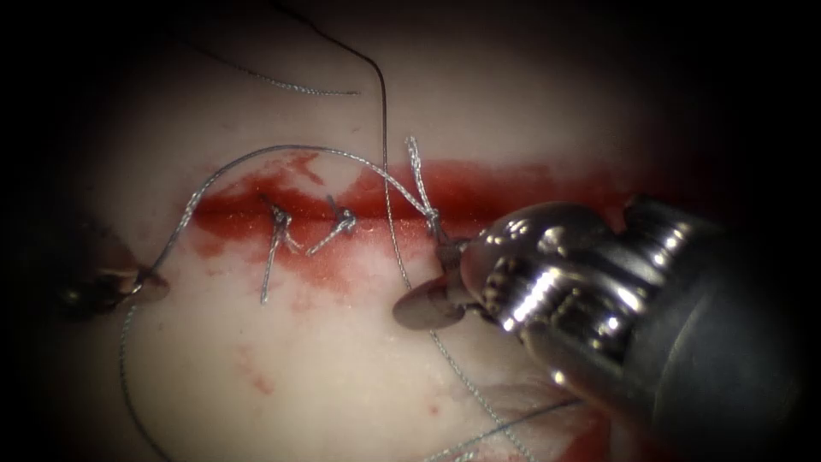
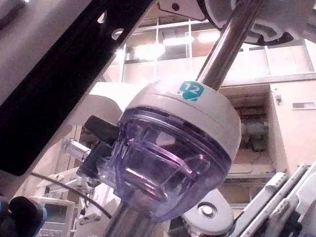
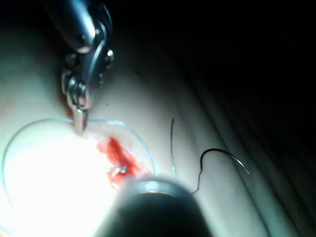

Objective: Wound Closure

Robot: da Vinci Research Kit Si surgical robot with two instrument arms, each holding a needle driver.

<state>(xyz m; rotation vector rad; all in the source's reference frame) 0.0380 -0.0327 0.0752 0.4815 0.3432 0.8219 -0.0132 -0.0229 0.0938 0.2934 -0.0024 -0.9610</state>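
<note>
Setting: pork-belly tissue [image 1: 342, 376] on the bench, cut [image 1: 530, 184] running across the endoscope view, red fluid [image 1: 248, 214] pooled along it.

Left tool [image 1: 141, 281]: at the left end of the cut, jaws clenched on the thread [image 1: 256, 158]; seen from the right wrist view as well, tip pinched on the same strand.

Thread: arching from that grip up and over the cut to a knot [image 1: 430, 211] right of the middle, a short tail standing up from it.

Right tool [image 1: 438, 282]: in from the right, jaws spread apart and grasping nothing, one blade flat on the tissue, the other just beside the strand under the knot.

Finished work: two tied stitches [image 1: 278, 224] with short cut ends, left of the knot.

Needle [image 3: 226, 155]: lying free on the tissue, well apart from the cut, held by neither tool and not in the tissue as far as can be told.

Handling, as a judgement: best done with the left strand kept evenly taut without lifting the knot off the cut; spread jaws kept clear of the knot itself and of the loose dark strand crossing nearby; no drag towards the finished stitches.
</note>
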